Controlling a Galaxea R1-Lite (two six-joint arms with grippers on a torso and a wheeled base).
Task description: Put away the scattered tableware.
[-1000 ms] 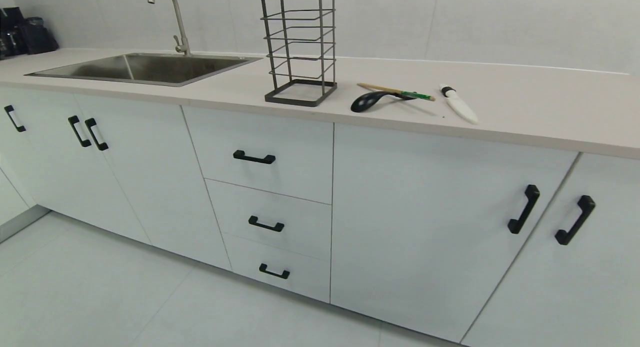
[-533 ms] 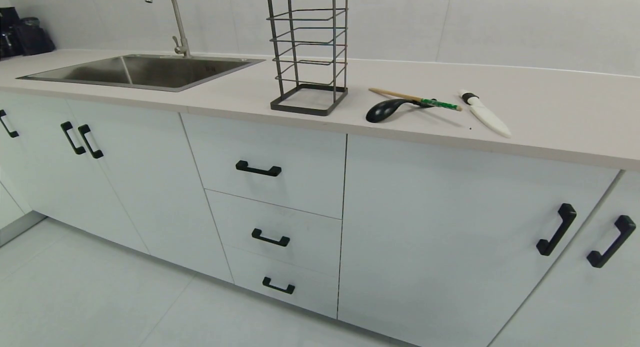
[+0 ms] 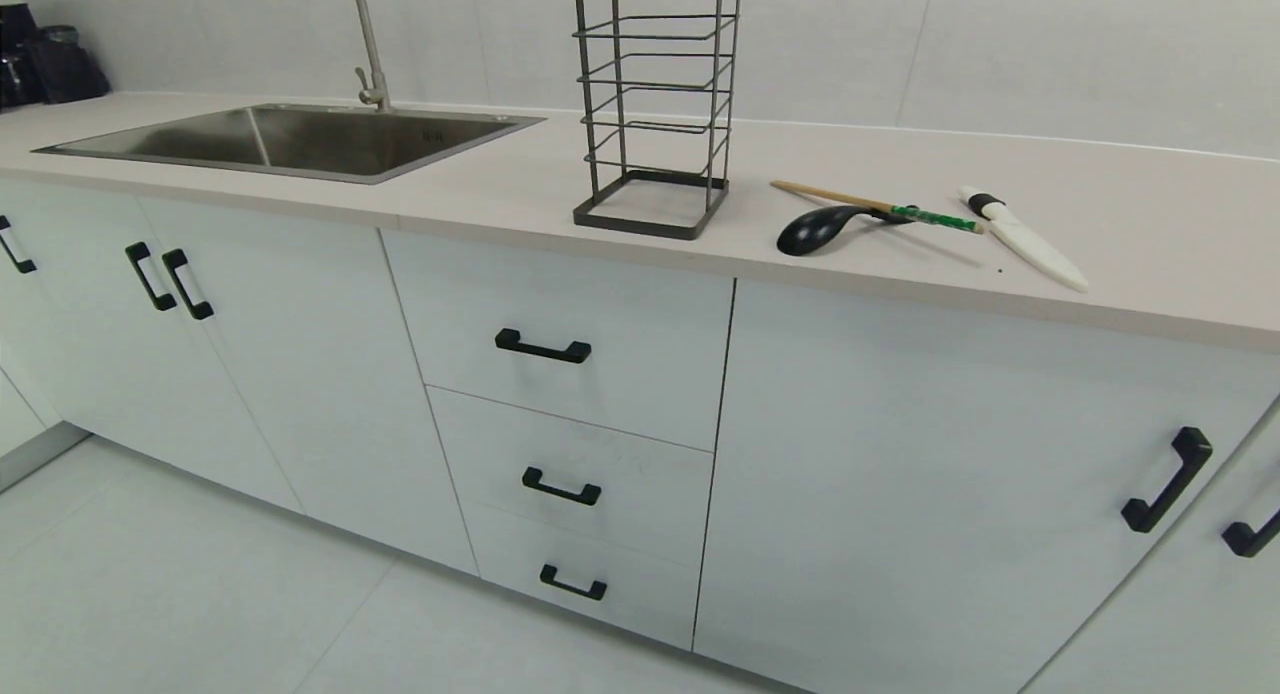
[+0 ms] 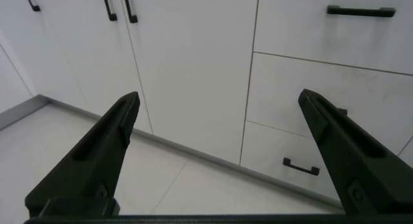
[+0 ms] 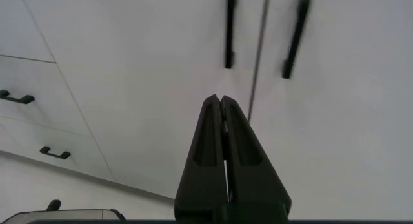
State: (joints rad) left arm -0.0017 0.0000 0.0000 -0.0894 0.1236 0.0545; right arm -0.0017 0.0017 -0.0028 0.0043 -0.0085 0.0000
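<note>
On the pale countertop (image 3: 1150,224) lie a black spoon (image 3: 815,229), wooden chopsticks with a green band (image 3: 880,206) resting over the spoon's handle, and a white knife with a black collar (image 3: 1020,239) to their right. A tall black wire rack (image 3: 655,104) stands left of them. My left gripper (image 4: 219,101) hangs open, low in front of the white cabinet fronts and drawers (image 4: 322,108). My right gripper (image 5: 221,101) is shut with nothing in it, facing a cabinet door (image 5: 148,69) with black handles.
A steel sink (image 3: 290,139) with a curved tap (image 3: 350,34) sits at the counter's left. Three drawers with black handles (image 3: 545,349) are below the rack, cabinet doors on either side. The tiled floor (image 3: 200,604) lies open at lower left. Dark items (image 3: 50,64) stand at far left.
The whole head view has shifted: counter, rack and tableware now sit further right and slightly lower, so the camera has moved. The tableware itself has not moved on the counter.
</note>
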